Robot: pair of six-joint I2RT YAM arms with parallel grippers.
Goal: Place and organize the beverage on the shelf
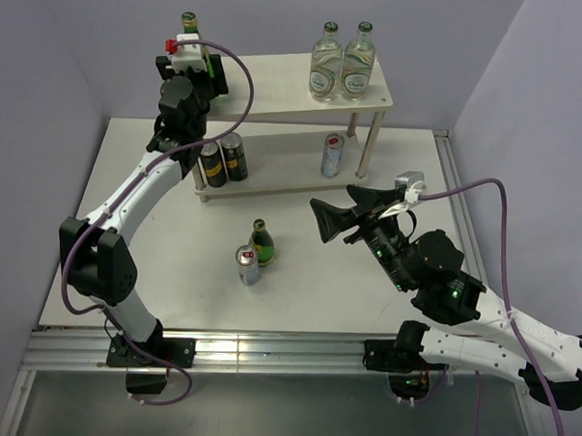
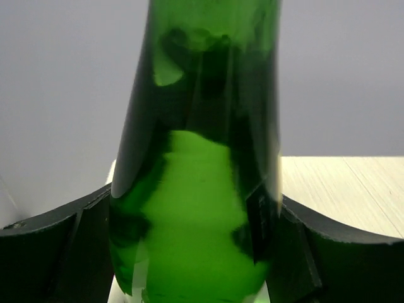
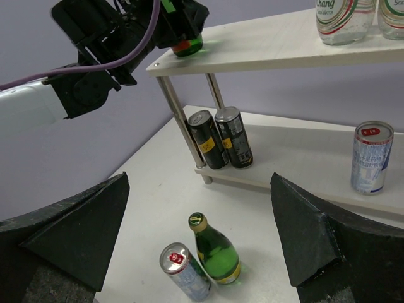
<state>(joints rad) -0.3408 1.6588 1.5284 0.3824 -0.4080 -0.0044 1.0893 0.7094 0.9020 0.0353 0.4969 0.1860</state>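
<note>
Your left gripper [image 1: 194, 59] is letting go of a green bottle [image 1: 189, 22] at the far-left end of the shelf [image 1: 278, 77], top board, probably to leave room for its twin. Under it are two dark cans [image 1: 223, 159]. On the table [image 1: 153, 270] the other green bottle [image 1: 261, 242] and a loose silver can [image 1: 247, 264] stand touching, not yet shelved. The clear bottles [image 1: 341, 64] pair up top right, with a shelved silver can [image 1: 332, 154] below. Your right gripper [image 1: 342, 211] hangs spread wide and empty near the loose pair.
</note>
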